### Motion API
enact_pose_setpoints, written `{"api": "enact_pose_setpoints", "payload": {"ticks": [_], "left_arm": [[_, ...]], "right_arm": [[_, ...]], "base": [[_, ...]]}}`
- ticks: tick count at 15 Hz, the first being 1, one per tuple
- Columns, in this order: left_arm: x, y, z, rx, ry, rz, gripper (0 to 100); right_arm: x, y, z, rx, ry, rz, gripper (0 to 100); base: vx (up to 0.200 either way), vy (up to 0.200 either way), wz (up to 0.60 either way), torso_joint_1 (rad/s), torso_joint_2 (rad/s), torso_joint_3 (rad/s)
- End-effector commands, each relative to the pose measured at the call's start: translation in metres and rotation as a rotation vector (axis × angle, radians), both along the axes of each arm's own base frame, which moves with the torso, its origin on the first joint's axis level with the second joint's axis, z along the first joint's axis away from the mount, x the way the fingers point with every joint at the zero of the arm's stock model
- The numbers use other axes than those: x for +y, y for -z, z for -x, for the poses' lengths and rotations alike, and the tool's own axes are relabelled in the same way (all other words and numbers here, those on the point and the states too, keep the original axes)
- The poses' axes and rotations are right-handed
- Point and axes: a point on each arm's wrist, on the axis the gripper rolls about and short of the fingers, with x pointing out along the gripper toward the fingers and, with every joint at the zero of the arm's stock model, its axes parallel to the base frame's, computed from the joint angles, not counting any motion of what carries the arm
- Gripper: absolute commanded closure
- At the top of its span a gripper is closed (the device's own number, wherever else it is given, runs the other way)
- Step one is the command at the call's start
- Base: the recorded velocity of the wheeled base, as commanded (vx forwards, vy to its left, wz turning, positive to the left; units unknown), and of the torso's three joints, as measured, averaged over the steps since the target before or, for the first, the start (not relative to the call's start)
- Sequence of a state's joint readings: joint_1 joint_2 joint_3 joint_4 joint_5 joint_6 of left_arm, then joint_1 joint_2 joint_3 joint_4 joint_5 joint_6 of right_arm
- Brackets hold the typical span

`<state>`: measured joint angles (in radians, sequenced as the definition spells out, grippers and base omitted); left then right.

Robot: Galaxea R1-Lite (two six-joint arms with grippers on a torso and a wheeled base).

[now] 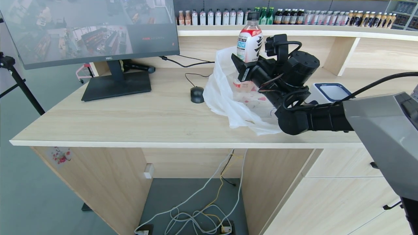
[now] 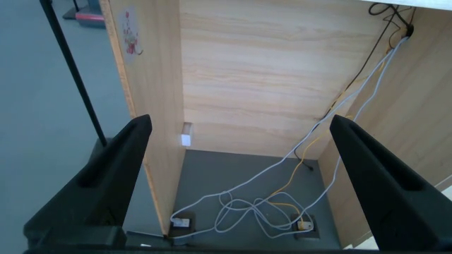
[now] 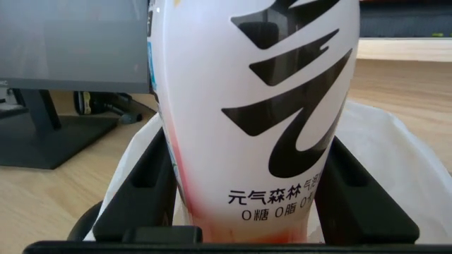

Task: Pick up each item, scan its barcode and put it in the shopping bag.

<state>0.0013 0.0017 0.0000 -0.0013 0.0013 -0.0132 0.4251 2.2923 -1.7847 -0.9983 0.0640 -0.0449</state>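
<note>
Bright, even indoor light; soft shadow beneath the desk [image 1: 130,114]; edges bow.

Head view: bottle [image 1: 249,40] lower part hidden behind right gripper [image 1: 247,67]. Right wrist view cuts off its top and base. Right arm [image 1: 313,117] covers the bag [image 1: 222,98] right side and scanner [image 1: 331,93] near edge. Monitor [image 1: 88,29] cropped top and left. Shelf bottles [image 1: 294,17] small but can be told apart by colour.
</note>
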Motion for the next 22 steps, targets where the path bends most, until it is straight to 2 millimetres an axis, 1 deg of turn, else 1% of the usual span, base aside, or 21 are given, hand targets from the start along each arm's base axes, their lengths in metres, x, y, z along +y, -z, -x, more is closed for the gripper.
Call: {"api": "enact_pose_setpoints", "payload": {"ticks": [1, 9, 12, 17, 22], "left_arm": [[0.000, 0.000, 0.000, 0.000, -0.001, 0.001, 0], [0.000, 0.000, 0.000, 0.000, -0.001, 0.001, 0], [0.000, 0.000, 0.000, 0.000, -0.001, 0.001, 0], [0.000, 0.000, 0.000, 0.000, -0.001, 0.001, 0], [0.000, 0.000, 0.000, 0.000, -0.001, 0.001, 0]], "right_arm": [[0.002, 0.004, -0.002, 0.010, -0.002, 0.004, 100], [0.007, 0.012, -0.006, 0.056, -0.016, 0.014, 100], [0.013, 0.011, -0.014, 0.038, -0.032, -0.019, 100], [0.023, 0.019, -0.015, 0.059, -0.059, -0.030, 100], [0.022, 0.021, -0.015, 0.066, -0.058, -0.028, 100]], "base": [[0.000, 0.000, 0.00, 0.000, 0.00, 0.000], [0.000, 0.000, 0.00, 0.000, 0.00, 0.000], [0.000, 0.000, 0.00, 0.000, 0.00, 0.000], [0.000, 0.000, 0.00, 0.000, 0.00, 0.000], [0.000, 0.000, 0.00, 0.000, 0.00, 0.000]]}}
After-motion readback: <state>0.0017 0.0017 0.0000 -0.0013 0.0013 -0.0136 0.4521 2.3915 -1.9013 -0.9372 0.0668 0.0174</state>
